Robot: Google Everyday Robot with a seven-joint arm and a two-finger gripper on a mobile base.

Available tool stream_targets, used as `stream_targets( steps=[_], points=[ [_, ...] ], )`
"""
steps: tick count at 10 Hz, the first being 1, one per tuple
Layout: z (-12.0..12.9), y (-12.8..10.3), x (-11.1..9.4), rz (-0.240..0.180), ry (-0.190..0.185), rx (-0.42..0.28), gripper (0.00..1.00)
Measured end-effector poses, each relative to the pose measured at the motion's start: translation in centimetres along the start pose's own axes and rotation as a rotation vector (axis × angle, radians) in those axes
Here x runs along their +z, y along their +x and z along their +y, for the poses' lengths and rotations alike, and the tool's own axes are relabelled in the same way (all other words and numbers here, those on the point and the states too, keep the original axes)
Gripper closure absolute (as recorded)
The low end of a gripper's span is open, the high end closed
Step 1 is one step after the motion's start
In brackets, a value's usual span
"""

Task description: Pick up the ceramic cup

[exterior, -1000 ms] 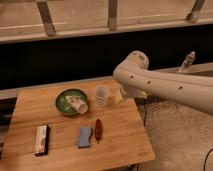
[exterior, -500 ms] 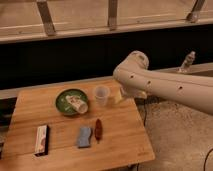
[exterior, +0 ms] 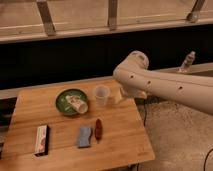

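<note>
Ceramic cup (exterior: pixel 101 94): it stands upright on the far part of the table (exterior: pixel 120 137), just right of the green plate (exterior: pixel 62 98).
Hand (exterior: pixel 129 93): we see a pale part under the bend of the arm (exterior: pixel 165 85), over the far right edge of the table and near the cup. The arm hides some of it, but we can see that the hand is open.
Arm: it comes in from the right, where the frame cuts it off.
Green plate: a cream thing (exterior: pixel 77 105) lies tipped over on it, and its markings are hard to read.
Near side of the table: a blue-grey thing (exterior: pixel 84 136) and a dark red thing (exterior: pixel 98 129) lie side by side. A flat box (exterior: pixel 41 139) lies at the left. We cannot make out what they are.
</note>
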State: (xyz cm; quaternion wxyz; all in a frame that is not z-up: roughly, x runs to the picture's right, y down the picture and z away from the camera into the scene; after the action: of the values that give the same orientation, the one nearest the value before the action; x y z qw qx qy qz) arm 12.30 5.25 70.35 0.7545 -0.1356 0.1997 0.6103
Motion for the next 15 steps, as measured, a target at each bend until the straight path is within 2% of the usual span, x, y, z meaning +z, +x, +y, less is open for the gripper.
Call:
stream_targets(
  steps=[2,4,6,7,11,12,15],
  points=[
    [0.2,-0.5,-0.1,-0.011,-0.002,-0.026,0.20],
    [1.9,-2.3,-0.1,-0.034,-0.019,-0.076,0.20],
    [5.8,-5.6,-0.1,-0.075,-0.060,-0.134,0.20],
    [6.6,-6.1,-0.2,-0.085,-0.073,-0.142,0.20],
    [6.1,-5.9,-0.2,-0.077,-0.064,-0.137,0.20],
    [5.8,-5.6,0.2,-0.060,-0.052,-0.144,0.20],
    [7.5,-6.1,3.1,-0.058,-0.055,-0.187,0.20]
  ],
)
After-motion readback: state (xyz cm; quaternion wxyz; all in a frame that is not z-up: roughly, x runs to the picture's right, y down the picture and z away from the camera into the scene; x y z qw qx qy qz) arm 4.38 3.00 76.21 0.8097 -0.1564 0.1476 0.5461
